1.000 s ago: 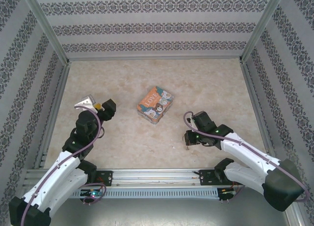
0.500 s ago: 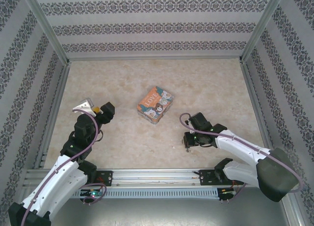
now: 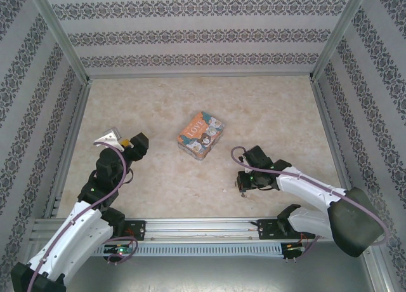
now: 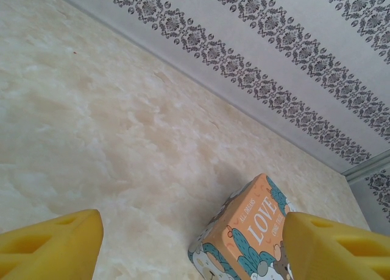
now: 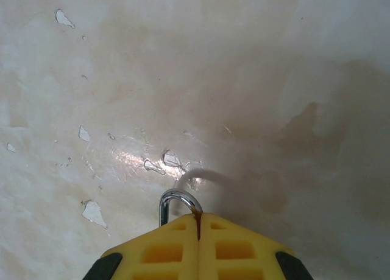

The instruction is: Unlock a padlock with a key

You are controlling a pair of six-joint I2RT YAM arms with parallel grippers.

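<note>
Item one, my right gripper (image 5: 198,218): closed, yellow fingers (image 5: 152,252) pressed flat together, low over the table (image 5: 274,79). Held in it: the padlock (image 5: 163,208). Its silver shackle loop sticks out just ahead of my fingertips and slightly to their left. The body is hidden between the pads, so I cannot tell how squarely it sits or which way the keyhole faces. Item two, my left gripper (image 4: 192,222): wide open, empty, raised off the table. The bear-print tin (image 4: 250,243) lies ahead of it, off to the right, partly behind its right finger. Item three, the key: too small to make out, place unknown to me. Risks, as I judge them: my pinch on so small a body is likely shallow, so any lift or turn may let the padlock twist or drop. The shackle sits close to the surface beneath my fingertips and could snag on the flaked patches (image 5: 91,212) if I drag rather than raise. My own pads may cover the keyhole, leaving the key no way in. A key lying flat would slide away under the left fingers instead of being picked up. A careless sweep of the left arm toward my right could knock the tin.
</note>
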